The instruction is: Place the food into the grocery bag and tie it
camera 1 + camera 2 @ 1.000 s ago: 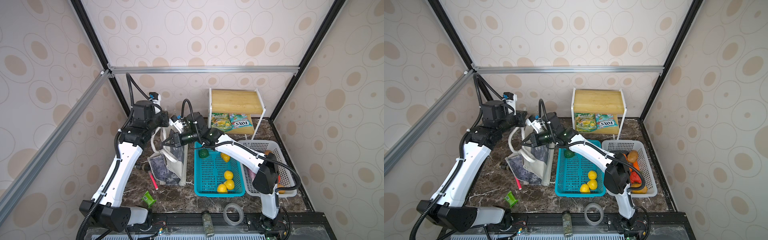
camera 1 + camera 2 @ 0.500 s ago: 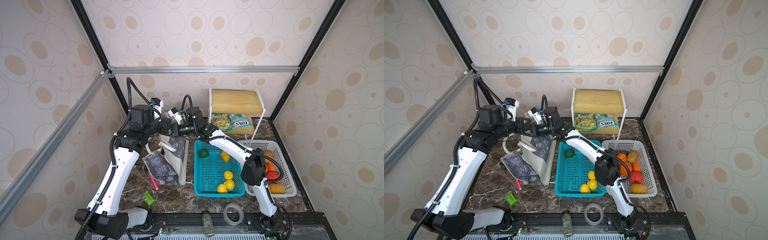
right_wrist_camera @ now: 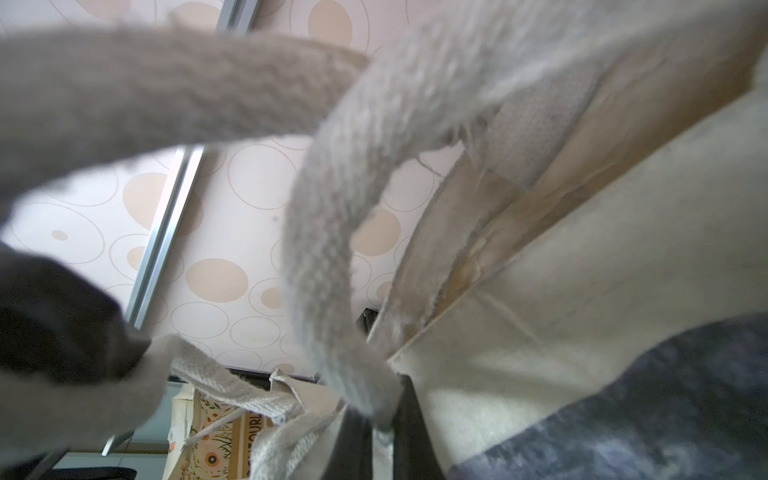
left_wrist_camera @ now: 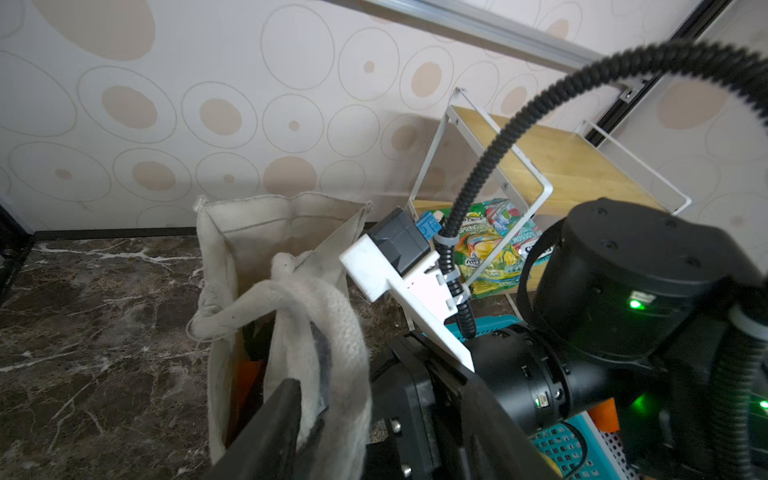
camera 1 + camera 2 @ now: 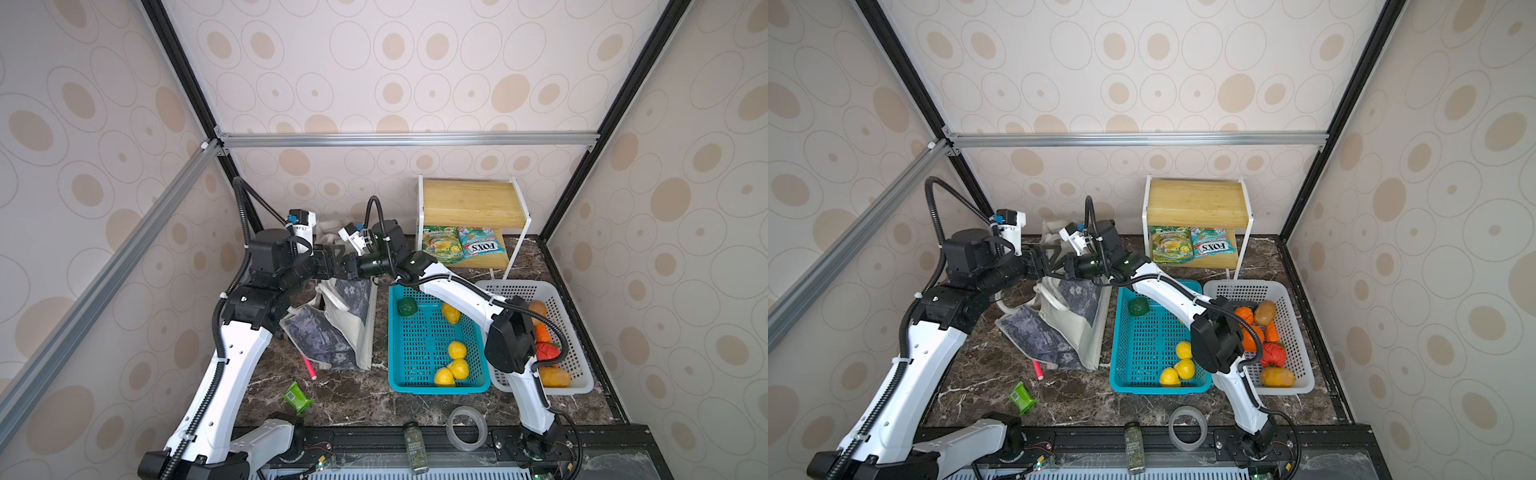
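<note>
Grocery bag (image 5: 328, 332) of soft off-white, grey-marbled fabric may slump untied: left gripper (image 5: 1054, 259) gapes apart, so right gripper (image 3: 380, 422) alone pinches its white woven strap (image 3: 324, 249).

Marbled grey-blue grocery bag (image 5: 322, 337), teal basket (image 5: 417, 345)

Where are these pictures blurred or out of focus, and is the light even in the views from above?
Right wrist view: the strap handle lies close to the lens and is soft. Left wrist view: the cable looks smeared, while the grocery bag is sharp. Both top views: even soft light, faint shadows, the teal basket is sharp.
</note>
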Controlling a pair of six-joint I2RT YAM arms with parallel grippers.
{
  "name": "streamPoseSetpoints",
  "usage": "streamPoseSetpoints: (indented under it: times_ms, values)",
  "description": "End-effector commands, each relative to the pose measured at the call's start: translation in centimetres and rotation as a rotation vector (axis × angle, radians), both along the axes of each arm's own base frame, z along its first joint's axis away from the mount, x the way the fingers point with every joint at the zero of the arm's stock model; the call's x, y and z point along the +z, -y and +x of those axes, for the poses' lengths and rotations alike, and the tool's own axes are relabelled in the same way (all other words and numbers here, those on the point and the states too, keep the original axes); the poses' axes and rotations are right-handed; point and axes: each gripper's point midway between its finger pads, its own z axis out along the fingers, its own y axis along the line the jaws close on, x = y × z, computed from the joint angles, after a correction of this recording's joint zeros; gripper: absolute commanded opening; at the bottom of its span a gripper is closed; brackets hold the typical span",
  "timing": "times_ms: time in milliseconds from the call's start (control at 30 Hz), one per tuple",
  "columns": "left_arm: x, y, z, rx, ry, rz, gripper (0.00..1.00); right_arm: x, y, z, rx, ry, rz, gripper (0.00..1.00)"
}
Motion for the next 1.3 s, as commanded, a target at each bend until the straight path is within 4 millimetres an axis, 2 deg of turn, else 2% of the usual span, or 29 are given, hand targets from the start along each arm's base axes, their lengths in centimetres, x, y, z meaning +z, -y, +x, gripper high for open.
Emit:
streamPoseSetpoints:
  times_ms: [0,133,200,233,267,333,367,400,433,567,600,700,767,867,933,1000,1100,1167,1267]
  values:
    - [2.0,-1.5,0.2,0.029,0.061,-0.078,0.66,2.8,0.8,-0.8,-0.011,0.059,0.021,0.00]
    - [2.0,-4.3,0.2,0.113,0.063,-0.076,0.68,2.5,0.9,-0.7,-0.013,0.057,0.010,0.00]
    - [2.1,-5.3,0.3,0.130,0.070,-0.108,0.64,2.2,0.9,-0.7,-0.018,0.056,-0.002,0.00]
    - [1.9,-5.6,0.3,0.129,0.071,-0.132,0.55,2.1,1.0,-0.6,-0.020,0.057,-0.007,0.00]
    - [1.8,-5.7,0.4,0.114,0.069,-0.159,0.36,1.9,1.0,-0.6,-0.023,0.057,-0.012,0.00]
    - [1.3,-5.0,0.6,0.069,0.058,-0.180,0.09,2.0,1.0,-0.8,-0.017,0.061,-0.015,0.00]
    - [1.3,-4.7,0.7,0.047,0.051,-0.185,0.02,2.2,0.9,-1.1,-0.004,0.069,-0.017,0.00]
    - [1.2,-4.4,0.7,0.031,0.044,-0.188,0.00,2.4,0.9,-1.5,0.005,0.081,-0.016,0.00]
    - [1.5,-4.2,0.7,0.024,0.045,-0.195,0.00,2.8,0.8,-1.7,0.012,0.086,-0.006,0.00]
    - [3.3,-2.9,0.3,-0.007,0.088,-0.215,0.00,6.3,-0.3,-3.9,0.093,0.069,0.136,0.00]
    - [3.4,-2.9,0.7,-0.002,0.087,-0.200,0.00,6.5,-0.6,-4.6,0.111,0.082,0.125,0.00]
    - [3.3,-2.9,2.3,0.008,0.062,-0.169,0.00,5.7,-1.3,-6.4,0.155,0.122,0.029,0.00]
    - [3.4,-2.9,3.2,0.010,0.062,-0.170,0.00,3.9,-1.3,-7.6,0.190,0.112,-0.042,0.00]
    - [3.1,-3.4,4.1,0.040,0.064,-0.162,0.00,2.3,-0.2,-9.0,0.201,0.134,-0.109,0.00]
    - [2.9,-3.7,4.6,0.058,0.055,-0.146,0.00,1.9,0.7,-9.8,0.209,0.162,-0.124,0.00]
    - [2.8,-3.3,5.1,0.033,0.051,-0.160,0.00,1.8,1.2,-10.4,0.235,0.183,-0.116,0.00]
    - [2.9,-1.2,5.1,-0.024,0.044,-0.159,0.01,1.6,0.5,-9.6,0.247,0.166,-0.096,0.01]
    - [2.9,0.3,4.9,-0.047,0.031,-0.122,0.03,2.4,-0.6,-8.9,0.270,0.128,-0.030,0.01]
    - [3.1,1.0,4.2,-0.042,0.023,-0.091,0.04,3.5,-2.0,-6.9,0.246,0.097,0.031,0.01]
